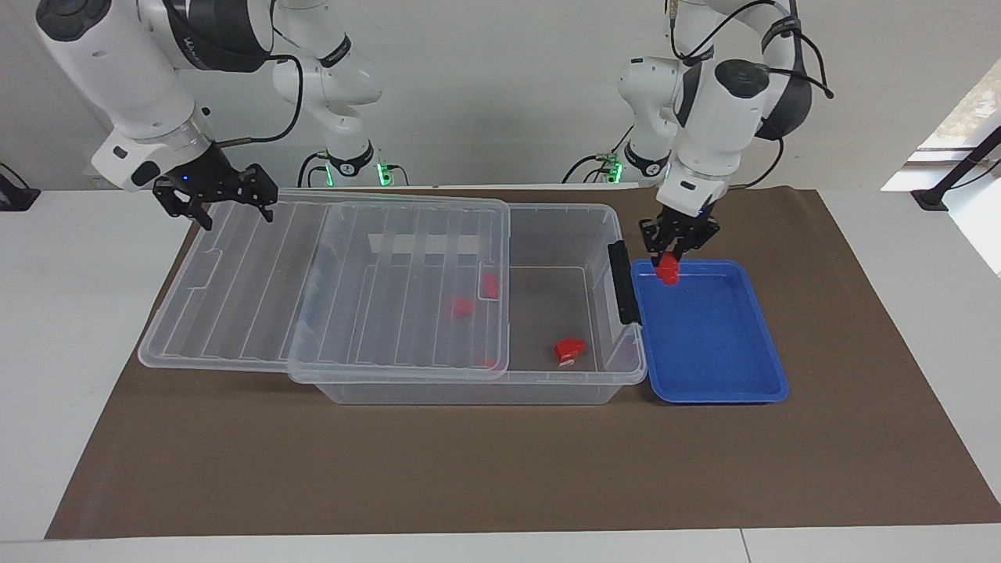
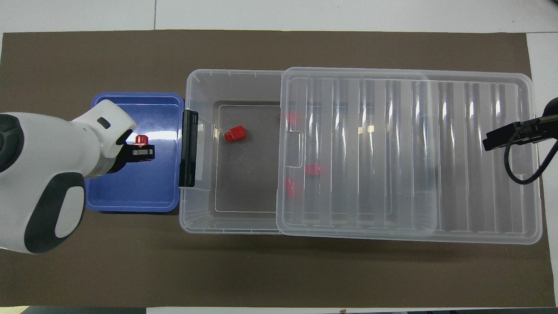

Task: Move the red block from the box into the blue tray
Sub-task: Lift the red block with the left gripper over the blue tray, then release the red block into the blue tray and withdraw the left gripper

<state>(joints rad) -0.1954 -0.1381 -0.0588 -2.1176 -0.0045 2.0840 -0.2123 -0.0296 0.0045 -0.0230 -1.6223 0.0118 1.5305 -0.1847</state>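
At the upper left of the facing view the right gripper (image 1: 215, 205) hangs over the lid's (image 1: 328, 289) corner, its jaws spread apart and holding nothing; in the overhead view only its dark tip (image 2: 508, 136) shows at the right edge. The lid lies slid toward that side, overhanging one end of the box (image 1: 547, 387) and leaving the other end uncovered.

Under the clear lid, near the middle of the facing view, two red pieces (image 1: 461, 306) show blurred through the plastic, with a sliver of a third by the lid's lower edge. Just right of centre, on the uncovered box floor, lies a wider red piece (image 1: 568, 349) with a pale patch; it sits centre-left in the overhead view (image 2: 235, 133).

A dark latch (image 1: 622, 283) stands on the box's end wall. Right beside it, touching or nearly so, sits the tray (image 1: 727, 383) on the brown mat (image 1: 485, 469) covering the worktop.

At right of centre in the facing view, the left gripper (image 1: 674, 252) hangs high over the tray's upper left corner, jaws clenched on the block (image 1: 667, 270). The block hangs well above the tray floor, not touching it. In the overhead view it shows at centre-left (image 2: 140, 139), inside the tray's outline (image 2: 130, 198).
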